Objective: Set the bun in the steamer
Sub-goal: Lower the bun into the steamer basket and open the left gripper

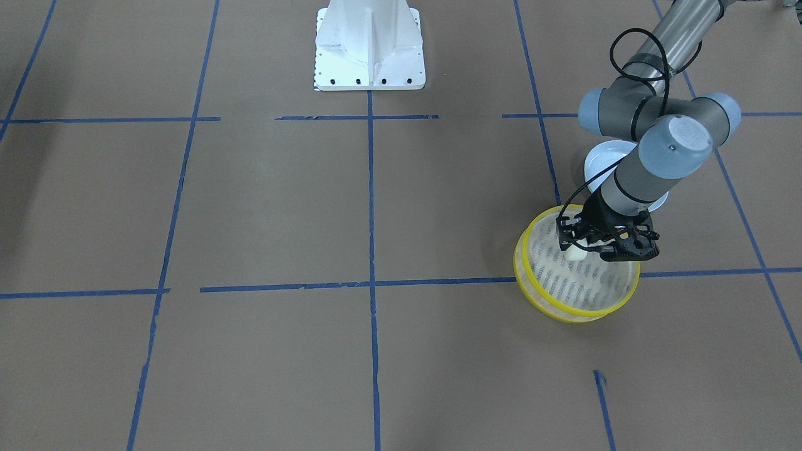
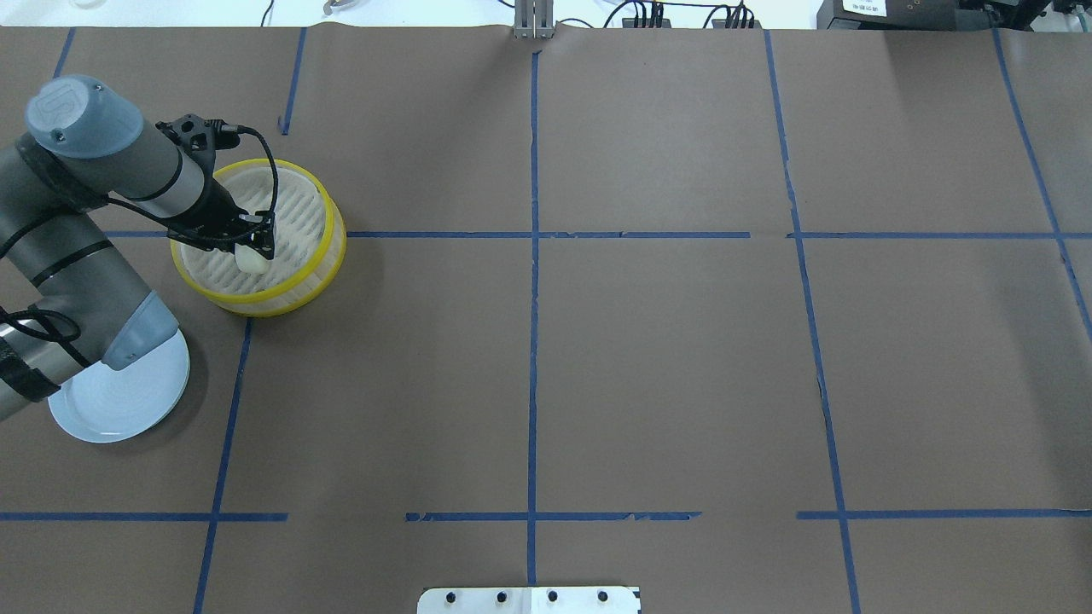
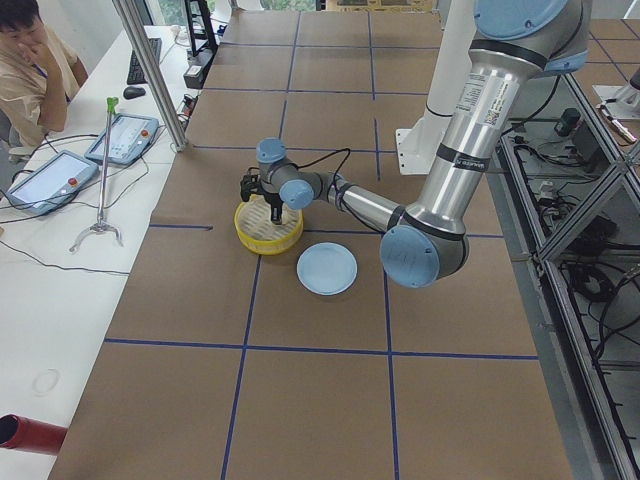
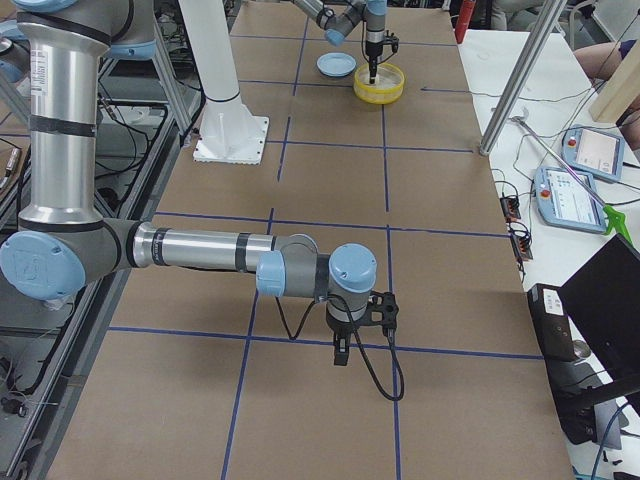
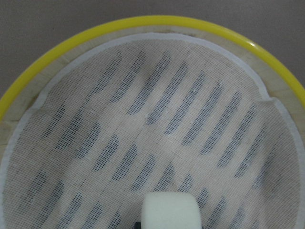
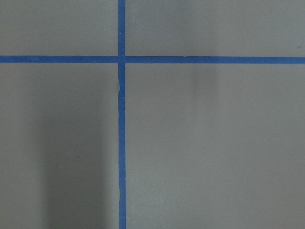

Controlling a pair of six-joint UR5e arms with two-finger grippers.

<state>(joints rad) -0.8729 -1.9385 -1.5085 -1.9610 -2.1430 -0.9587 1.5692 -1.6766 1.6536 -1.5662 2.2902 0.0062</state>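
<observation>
The bun (image 1: 573, 254) is a small cream-white lump between the fingers of my left gripper (image 1: 578, 249), which is opening around it. The gripper reaches down into the steamer (image 1: 567, 315), a round basket with a yellow rim and a mesh floor. In the overhead view the bun (image 2: 250, 259) rests on the near part of the steamer floor (image 2: 294, 213). The left wrist view shows the bun (image 5: 170, 210) on the mesh, inside the yellow rim (image 5: 157, 21). My right gripper (image 4: 341, 350) shows only in the exterior right view, low over bare table; I cannot tell whether it is open.
A pale blue plate (image 2: 119, 401) lies on the table beside the steamer, partly under my left arm's elbow. The white robot base (image 1: 369, 47) stands at the table's edge. Blue tape lines cross the brown table. An operator sits by the exterior left view's edge.
</observation>
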